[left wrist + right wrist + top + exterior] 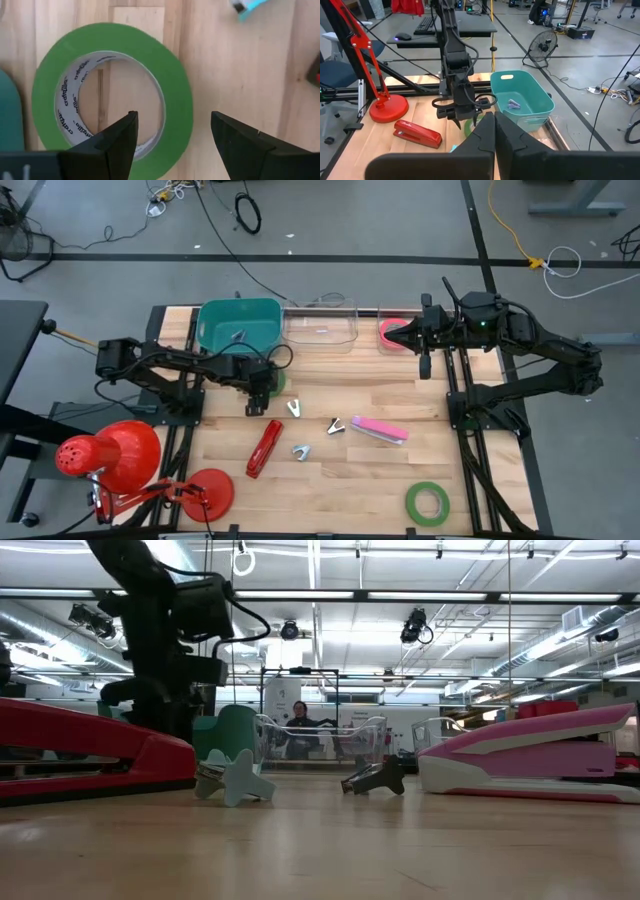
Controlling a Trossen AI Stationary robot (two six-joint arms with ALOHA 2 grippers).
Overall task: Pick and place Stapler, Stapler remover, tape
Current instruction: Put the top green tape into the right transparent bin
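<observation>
A green tape roll (112,95) lies flat on the wood in front of the teal bin (238,325). My left gripper (172,125) hovers over it, open and pointing down. One finger (120,142) stands over the roll's hole and the other (245,145) outside its wall. A second green roll (427,503) lies near the front right, and a pink roll (392,335) at the far right. The red stapler (264,448), the pink stapler (378,429) and three staple removers (294,409) (335,425) (301,451) lie mid-table. My right gripper (492,135) is shut and raised at the far right, holding nothing.
A clear container (320,325) stands beside the teal bin, which holds a small grey item (514,104). A red desk lamp (110,458) stands with its base (205,490) on the front left corner. Bare wood lies between the staplers and the front edge.
</observation>
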